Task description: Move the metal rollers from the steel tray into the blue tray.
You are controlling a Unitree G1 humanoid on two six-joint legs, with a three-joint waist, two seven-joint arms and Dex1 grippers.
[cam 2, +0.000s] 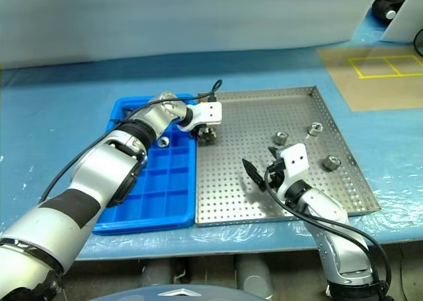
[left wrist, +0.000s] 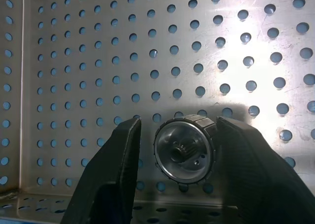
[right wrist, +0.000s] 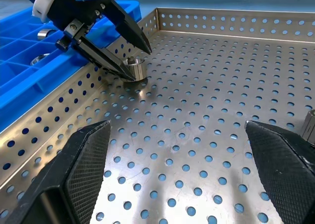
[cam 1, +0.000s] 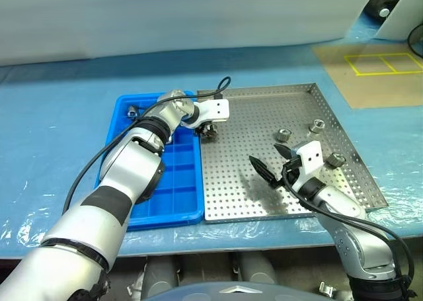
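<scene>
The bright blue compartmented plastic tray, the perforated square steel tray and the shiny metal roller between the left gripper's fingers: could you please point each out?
Bright blue compartmented plastic tray (cam 1: pixel 173 198): left eye view, bare compartment floor.
Perforated square steel tray (cam 1: pixel 264 112): left eye view, bare floor.
Shiny metal roller (left wrist: pixel 183 147): left wrist view, its end face.

The head pair looks forward and down from above, taking in both the blue tray (cam 1: pixel 129 212) and the steel tray (cam 1: pixel 264 109). The left wrist camera sits close over the perforated floor. The right wrist camera looks low across that floor toward ten o'clock, sharing the left gripper (right wrist: pixel 129 61).
</scene>
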